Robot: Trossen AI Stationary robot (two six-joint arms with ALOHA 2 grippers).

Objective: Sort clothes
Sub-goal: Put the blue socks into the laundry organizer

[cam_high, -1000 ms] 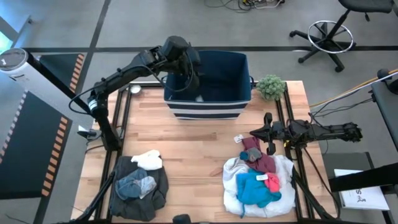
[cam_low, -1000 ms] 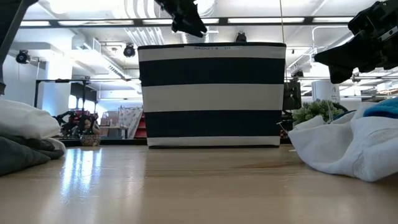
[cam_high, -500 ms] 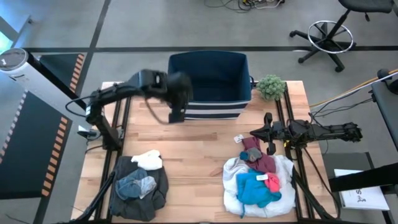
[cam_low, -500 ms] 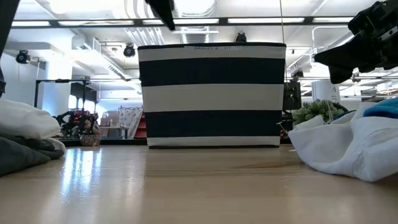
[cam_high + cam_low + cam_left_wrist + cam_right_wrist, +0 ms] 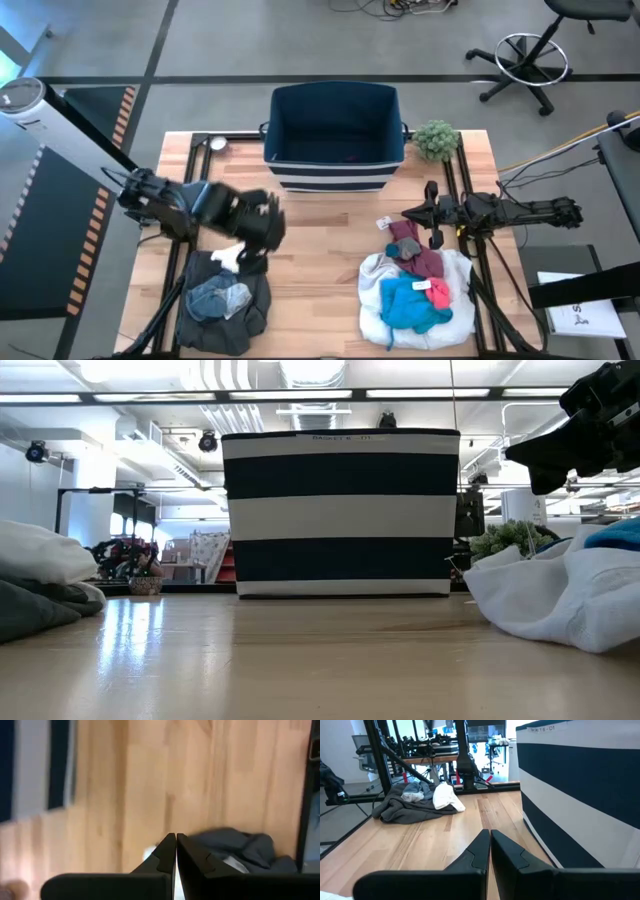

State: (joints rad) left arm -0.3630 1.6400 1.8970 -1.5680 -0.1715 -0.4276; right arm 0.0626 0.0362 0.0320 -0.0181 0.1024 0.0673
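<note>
Two piles of clothes lie on the wooden table. At the near left, a dark grey garment (image 5: 225,300) carries a small white piece (image 5: 236,257) and a grey piece (image 5: 220,295). At the near right, a white garment (image 5: 400,280) carries blue (image 5: 410,305), maroon (image 5: 420,252) and pink (image 5: 437,292) pieces. My left gripper (image 5: 262,235) hangs shut and empty above the left pile's far edge (image 5: 250,847). My right gripper (image 5: 432,215) waits shut and empty at the table's right side, just beyond the maroon piece.
A navy bin with white stripes (image 5: 335,135) stands open at the table's far middle, and it fills the middle of the low view (image 5: 340,510). A small green plant (image 5: 435,138) sits to its right. Bare wood (image 5: 320,260) lies between the two piles.
My left gripper has swung from above the bin toward the table's near left. It now hangs over the far edge of the left pile and has left the low view. The clothes and my right arm have kept still.
</note>
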